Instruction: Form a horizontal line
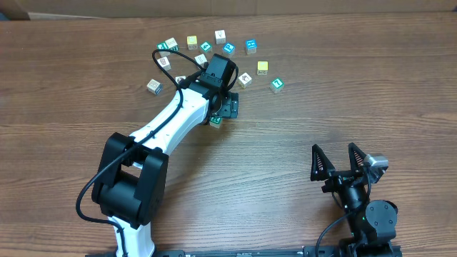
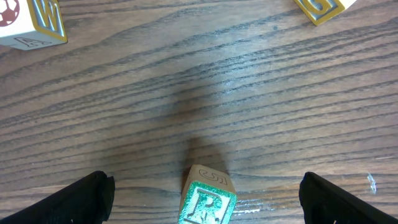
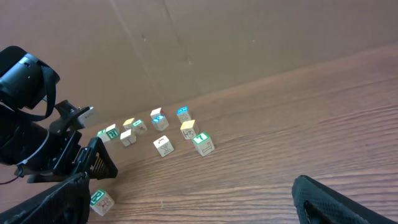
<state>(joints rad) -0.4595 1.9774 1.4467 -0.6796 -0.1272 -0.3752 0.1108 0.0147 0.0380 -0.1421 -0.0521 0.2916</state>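
Honestly, no line yet: the other cubes (image 1: pixel 221 36) lay scattered toward 12 o'clock, the green R cube (image 2: pixel 207 202) sat loose below the wide-open jaws of the left gripper (image 1: pixel 226 108), and the right gripper (image 1: pixel 341 160) was wide too, at 5 o'clock.

This looks like a robot lab, not a home. 2 arms stand at one edge of a wood-look worktop (image 1: pixel 71 107): a white robot arm (image 1: pixel 171 118) and a black robot arm (image 1: pixel 368 214). A black cable (image 1: pixel 91 184) loops along the white one. A plain brown board wall (image 3: pixel 249 37) stands behind. Small toy cubes (image 1: pixel 221 36) lie on the worktop.
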